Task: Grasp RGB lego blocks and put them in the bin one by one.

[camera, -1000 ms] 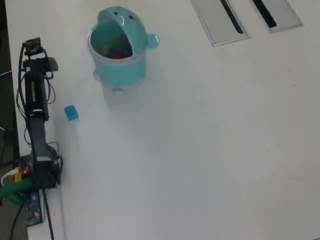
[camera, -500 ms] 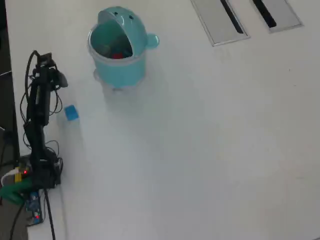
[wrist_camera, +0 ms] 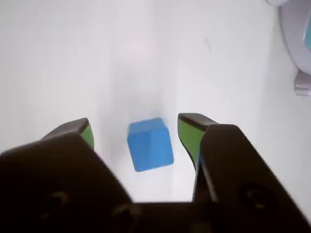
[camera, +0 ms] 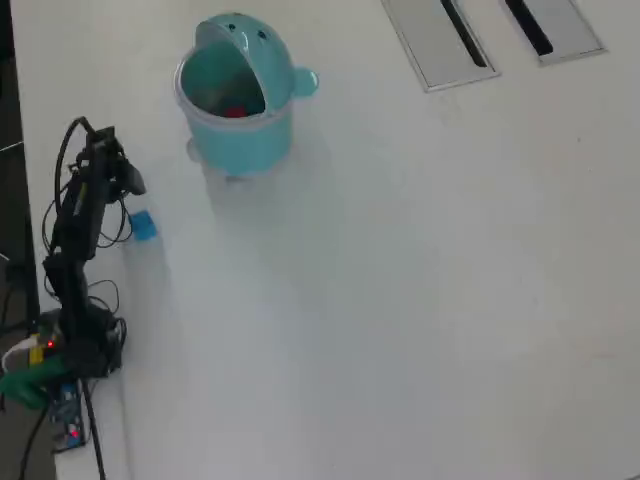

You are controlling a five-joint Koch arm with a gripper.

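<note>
I see the gripper (wrist_camera: pixel 137 127) spread open. Blue block (wrist_camera: pixel 150 144) sits between its tips, untouched. Bin (camera: pixel 238 100) lies well beyond.

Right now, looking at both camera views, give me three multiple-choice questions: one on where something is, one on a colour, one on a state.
1. Where is the blue block?
A. inside the bin
B. on the table between the claw's fingers
C. on a grey panel

2. What colour shows inside the bin?
A. red
B. black
C. purple

3. What state is the claw in?
A. shut on the block
B. open
C. out of view

Answers: 1 B, the wrist view shows the block lying between both green-padded fingers. 2 A, the overhead view shows a red spot in the opening. 3 B, gaps remain on each side of the block.
</note>
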